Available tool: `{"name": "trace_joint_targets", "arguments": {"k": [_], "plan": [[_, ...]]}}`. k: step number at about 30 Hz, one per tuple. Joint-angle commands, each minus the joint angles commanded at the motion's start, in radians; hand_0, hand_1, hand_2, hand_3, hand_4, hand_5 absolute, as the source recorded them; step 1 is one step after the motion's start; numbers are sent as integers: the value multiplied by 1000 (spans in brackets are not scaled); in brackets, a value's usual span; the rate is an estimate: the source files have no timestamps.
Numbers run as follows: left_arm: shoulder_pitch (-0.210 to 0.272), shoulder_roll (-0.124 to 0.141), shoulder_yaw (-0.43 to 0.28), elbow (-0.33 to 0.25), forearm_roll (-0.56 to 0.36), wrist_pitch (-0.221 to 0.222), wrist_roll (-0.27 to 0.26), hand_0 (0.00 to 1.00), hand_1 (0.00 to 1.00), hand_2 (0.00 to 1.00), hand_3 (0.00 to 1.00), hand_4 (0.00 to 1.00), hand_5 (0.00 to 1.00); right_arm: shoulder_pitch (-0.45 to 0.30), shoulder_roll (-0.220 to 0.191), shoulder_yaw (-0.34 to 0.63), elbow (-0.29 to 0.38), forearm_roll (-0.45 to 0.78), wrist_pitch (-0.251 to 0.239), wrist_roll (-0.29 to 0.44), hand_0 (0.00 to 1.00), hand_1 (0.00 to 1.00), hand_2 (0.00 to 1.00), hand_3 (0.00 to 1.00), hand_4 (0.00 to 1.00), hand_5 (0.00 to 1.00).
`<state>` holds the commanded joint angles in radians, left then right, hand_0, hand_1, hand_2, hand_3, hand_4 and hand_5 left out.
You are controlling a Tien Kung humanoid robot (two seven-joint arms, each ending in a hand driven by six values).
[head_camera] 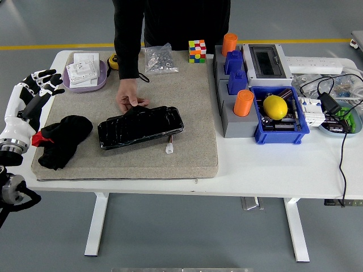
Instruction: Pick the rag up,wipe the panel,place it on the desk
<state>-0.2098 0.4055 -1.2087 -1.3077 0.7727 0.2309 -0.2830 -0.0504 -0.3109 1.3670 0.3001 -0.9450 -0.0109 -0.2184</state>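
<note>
A black rag [63, 139] lies crumpled on the left part of the beige mat [187, 141]. To its right rests the glossy black panel [140, 127], with a small white connector [169, 149] at its front edge. A person's hand [129, 98] holds the middle of the panel's far edge. My left hand [35, 85] hovers at the table's left edge, up and left of the rag, fingers spread and holding nothing. The right arm does not show.
At the back left stand a purple bowl [101, 80] holding white cards, a bag of screws [158, 59] and a colour cube [197, 50]. Grey blocks [233, 116] with orange cylinders [243, 102], a blue bin [282, 134] holding a lemon [275, 106], and cables [340, 130] fill the right side.
</note>
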Motion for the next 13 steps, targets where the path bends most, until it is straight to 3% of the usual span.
{"name": "trace_joint_targets", "arguments": {"k": [13], "plan": [[3, 20, 14, -1, -1, -1, 6, 542, 680, 630, 588, 834, 349, -3, 8, -17, 2, 23, -6, -1, 692, 453, 639, 617, 998, 705]]}}
